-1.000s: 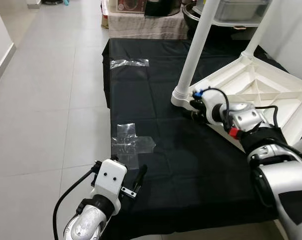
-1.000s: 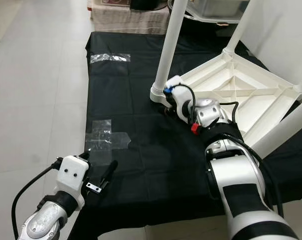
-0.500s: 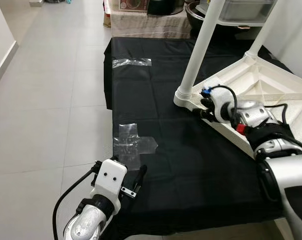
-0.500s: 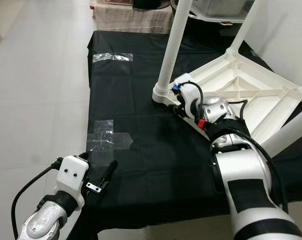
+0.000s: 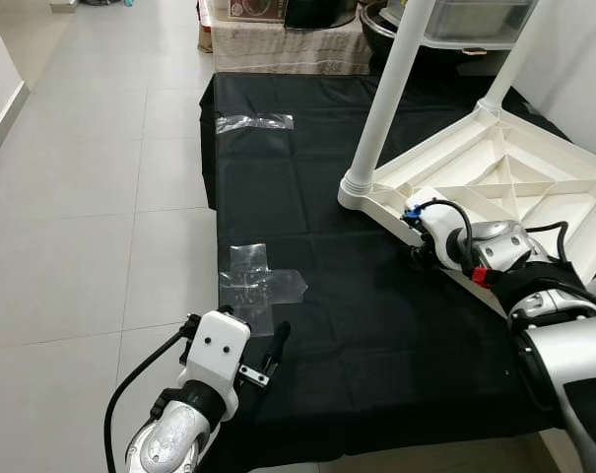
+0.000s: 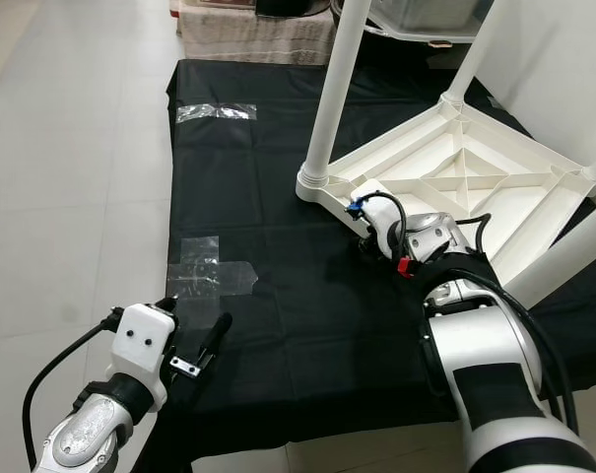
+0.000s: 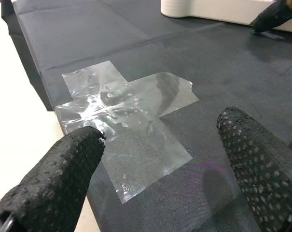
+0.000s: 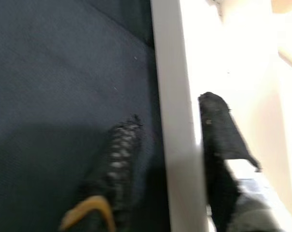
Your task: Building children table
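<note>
Moved: right gripper point(image 8: 184, 159) has slid along the white table point(image 5: 534, 187) rim, away from the leg point(image 5: 386, 99).
Right fingers: straddle the rim, blurred.
Left gripper point(image 7: 160, 159): spread wide above clear tape point(image 7: 131, 125).
Table: upturned on black cloth point(image 5: 307, 197), at 2 o'clock.
Writing: unreadable.

White table point(image 5: 495, 172); black cloth point(image 5: 307, 227) — clear tape point(image 5: 258, 286); grey floor point(image 5: 91, 217).

Table legs point(image 5: 393, 87) cut off; right tool point(image 8: 184, 159) blurred
</note>
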`<state>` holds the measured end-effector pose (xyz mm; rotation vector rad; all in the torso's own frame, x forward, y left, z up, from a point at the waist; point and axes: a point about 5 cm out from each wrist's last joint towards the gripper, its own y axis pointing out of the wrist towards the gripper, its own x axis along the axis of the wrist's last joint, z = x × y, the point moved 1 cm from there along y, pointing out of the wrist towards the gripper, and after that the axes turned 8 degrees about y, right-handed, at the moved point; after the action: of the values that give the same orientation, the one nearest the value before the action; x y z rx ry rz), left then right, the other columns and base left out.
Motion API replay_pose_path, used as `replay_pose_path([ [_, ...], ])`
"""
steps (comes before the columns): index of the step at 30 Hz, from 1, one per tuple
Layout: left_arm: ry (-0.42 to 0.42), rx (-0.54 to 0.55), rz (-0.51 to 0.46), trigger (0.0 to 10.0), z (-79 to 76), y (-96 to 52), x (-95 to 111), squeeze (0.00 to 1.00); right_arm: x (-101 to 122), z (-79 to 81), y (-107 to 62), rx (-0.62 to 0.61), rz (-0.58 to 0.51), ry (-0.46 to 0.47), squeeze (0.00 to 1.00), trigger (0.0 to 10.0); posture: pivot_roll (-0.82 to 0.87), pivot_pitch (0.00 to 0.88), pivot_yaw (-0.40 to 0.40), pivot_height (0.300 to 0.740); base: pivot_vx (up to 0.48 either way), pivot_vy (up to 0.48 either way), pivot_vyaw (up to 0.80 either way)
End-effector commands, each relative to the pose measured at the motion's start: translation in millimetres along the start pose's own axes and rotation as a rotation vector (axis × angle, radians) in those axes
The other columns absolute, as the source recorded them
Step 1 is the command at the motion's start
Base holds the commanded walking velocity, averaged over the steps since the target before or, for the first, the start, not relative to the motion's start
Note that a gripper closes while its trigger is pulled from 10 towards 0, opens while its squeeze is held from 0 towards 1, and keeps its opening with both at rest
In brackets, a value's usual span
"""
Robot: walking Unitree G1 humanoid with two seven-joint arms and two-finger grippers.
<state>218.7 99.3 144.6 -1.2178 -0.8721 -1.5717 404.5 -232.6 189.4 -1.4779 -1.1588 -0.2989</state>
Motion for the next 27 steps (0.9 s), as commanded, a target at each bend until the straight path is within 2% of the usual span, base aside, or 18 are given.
replay_pose_path([
  [1, -0.009, -0.005, 0.016, 10.0, -2.4, -0.6, -3.6, 0.00, -22.7, 9.9, 7.7, 0.060, 0.075, 0.021, 0.00, 0.0, 0.02, 0.206, -0.123, 0.740, 0.000, 0.000, 0.00],
  [6, -0.002, 0.007, 0.019, 10.0, 0.3, -0.2, -5.0, 0.00, -16.2, 24.0, 8.4, 0.230, 0.046, 0.002, 0.00, 0.0, 0.02, 0.202, -0.122, 0.740, 0.000, 0.000, 0.00],
  [14, 0.009, 0.005, 0.014, 10.0, 1.9, 2.8, -5.2, 0.00, -12.5, 30.1, 3.4, 0.382, 0.036, -0.057, 0.00, 0.0, 0.01, 0.196, -0.120, 0.740, 0.000, 0.000, 0.00],
  [17, 0.024, 0.018, 0.006, 10.0, 5.9, 5.6, -5.3, 0.00, -22.2, 32.9, -4.1, 0.534, 0.075, -0.165, 0.00, 0.0, 0.01, 0.187, -0.113, 0.740, 0.000, 0.000, 0.00],
  [20, 0.029, 0.019, 0.002, 10.0, 7.0, 7.0, -5.5, 0.00, -26.4, 34.7, -8.0, 0.605, 0.073, -0.217, 0.00, 0.0, 0.01, 0.180, -0.110, 0.740, 0.000, 0.000, 0.00],
  [22, 0.037, 0.016, 0.003, 10.0, 7.6, 8.4, -6.3, 0.00, -28.8, 37.9, -13.2, 0.705, 0.063, -0.214, 0.00, 0.0, 0.01, 0.177, -0.110, 0.740, 0.000, 0.000, 0.00],
  [24, 0.037, 0.016, 0.003, 10.0, 7.6, 8.4, -6.3, 0.00, -28.8, 37.9, -13.2, 0.705, 0.063, -0.214, 0.00, 0.0, 0.01, 0.177, -0.110, 0.740, 0.000, 0.000, 0.00],
  [25, 0.048, 0.012, 0.001, 10.0, 9.4, 10.6, -6.7, 0.00, -27.5, 42.5, -20.1, 0.817, 0.019, -0.234, 0.00, 0.0, 0.01, 0.157, -0.106, 0.740, 0.000, 0.000, 0.00],
  [27, 0.053, 0.014, -0.002, 10.0, 10.4, 11.6, -6.6, 0.00, -27.7, 44.0, -23.1, 0.857, 0.007, -0.254, 0.00, 0.0, 0.01, 0.157, -0.106, 0.740, 0.000, 0.000, 0.00],
])
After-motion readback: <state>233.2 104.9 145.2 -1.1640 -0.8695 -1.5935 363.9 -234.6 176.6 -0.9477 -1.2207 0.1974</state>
